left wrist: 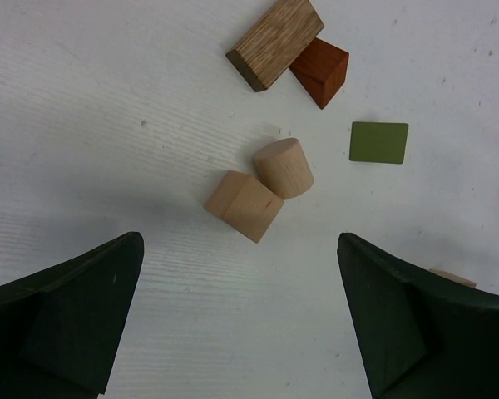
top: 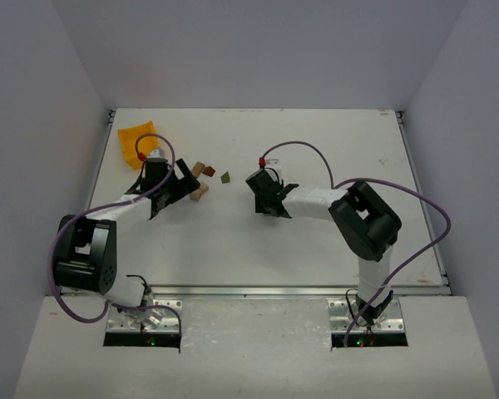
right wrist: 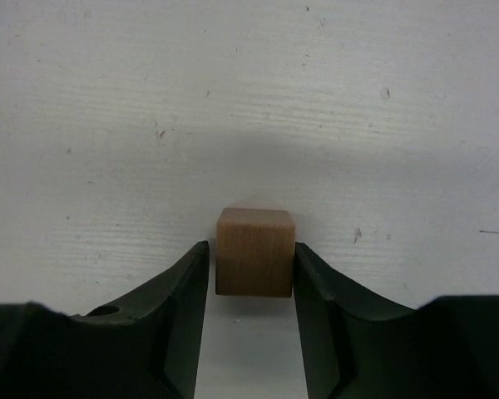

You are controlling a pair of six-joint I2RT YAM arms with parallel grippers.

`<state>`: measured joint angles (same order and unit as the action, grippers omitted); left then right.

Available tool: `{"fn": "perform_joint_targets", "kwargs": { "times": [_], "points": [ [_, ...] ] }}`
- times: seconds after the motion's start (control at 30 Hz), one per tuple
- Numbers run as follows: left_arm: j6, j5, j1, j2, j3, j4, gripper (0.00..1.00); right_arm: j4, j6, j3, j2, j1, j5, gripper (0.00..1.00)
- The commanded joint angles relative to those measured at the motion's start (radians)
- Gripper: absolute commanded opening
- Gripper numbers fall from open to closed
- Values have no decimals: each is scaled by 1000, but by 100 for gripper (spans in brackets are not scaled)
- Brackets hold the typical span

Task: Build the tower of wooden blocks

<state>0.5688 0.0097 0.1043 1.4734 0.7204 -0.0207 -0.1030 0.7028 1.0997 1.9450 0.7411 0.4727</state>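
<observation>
Loose wooden blocks lie unstacked on the white table (top: 316,241). In the left wrist view I see a long tan block (left wrist: 274,41), a dark red wedge (left wrist: 320,71), an olive-green piece (left wrist: 378,141), a tan cylinder (left wrist: 284,168) and a tan cube (left wrist: 243,205). My left gripper (left wrist: 239,258) is open and empty, just short of the cube and cylinder; it also shows in the top view (top: 187,187). My right gripper (right wrist: 254,249) is opening around another tan cube (right wrist: 255,262) low over the table mid-centre, and it shows in the top view (top: 262,189).
A yellow plastic bin (top: 139,141) sits at the far left behind the left gripper. The sliver of another tan block (left wrist: 453,278) shows behind the left gripper's right finger. Grey walls enclose the table on three sides.
</observation>
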Motion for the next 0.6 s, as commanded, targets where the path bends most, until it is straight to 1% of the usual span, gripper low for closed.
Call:
{"fn": "perform_joint_targets", "kwargs": {
  "times": [0.0, 0.07, 0.2, 0.23, 0.3, 0.37, 0.43, 0.5, 0.57],
  "points": [
    [-10, -5, 12, -2, 44, -21, 100, -25, 37, 49, -15, 14, 69, 49],
    [-12, -4, 12, -4, 48, -15, 100, -44, 41, 60, -18, 14, 75, 56],
    [-31, -5, 18, -5, 61, 4, 100, -48, 30, 65, -37, 15, 74, 62],
    [-43, -3, 22, -7, 64, 10, 100, -45, 16, 65, -56, 16, 71, 65],
    [-82, 8, 29, -11, 75, 20, 100, -51, -28, 66, -95, 14, 67, 76],
    [-174, 54, 35, -4, 97, 67, 100, -57, -78, 47, -156, 14, 50, 82],
    [-293, 132, 37, 8, 126, 89, 100, -57, -115, 15, -221, 12, 20, 89],
    [-332, 98, 35, 17, 172, 143, 100, -60, -145, -37, -298, 9, -1, 94],
    [-387, 117, 34, 37, 211, 179, 100, -60, -146, -109, -382, 5, -16, 99]
  ]
}}
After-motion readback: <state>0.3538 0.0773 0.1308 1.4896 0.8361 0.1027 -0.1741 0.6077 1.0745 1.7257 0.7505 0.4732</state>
